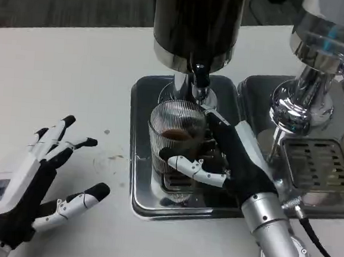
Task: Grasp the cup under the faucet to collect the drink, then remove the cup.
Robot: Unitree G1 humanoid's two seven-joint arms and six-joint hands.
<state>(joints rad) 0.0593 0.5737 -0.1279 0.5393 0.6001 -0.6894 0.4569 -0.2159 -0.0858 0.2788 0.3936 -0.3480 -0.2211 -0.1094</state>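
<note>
A ribbed clear glass cup (175, 142) with brown drink in its bottom stands on the silver drip tray (141, 162), just in front of and below the black faucet (200, 77) of the dark dispenser (195, 23). My right hand (229, 160) wraps around the cup from its right side, thumb across the front, and grips it. At the lower left my left hand (33, 186) hovers above the white table with fingers spread and nothing in it.
A second chrome dispenser (312, 86) with its own grated drip tray (318, 167) stands to the right, close beside my right forearm. A black cable (323, 247) runs along that arm. White table surface (74, 85) stretches to the left of the tray.
</note>
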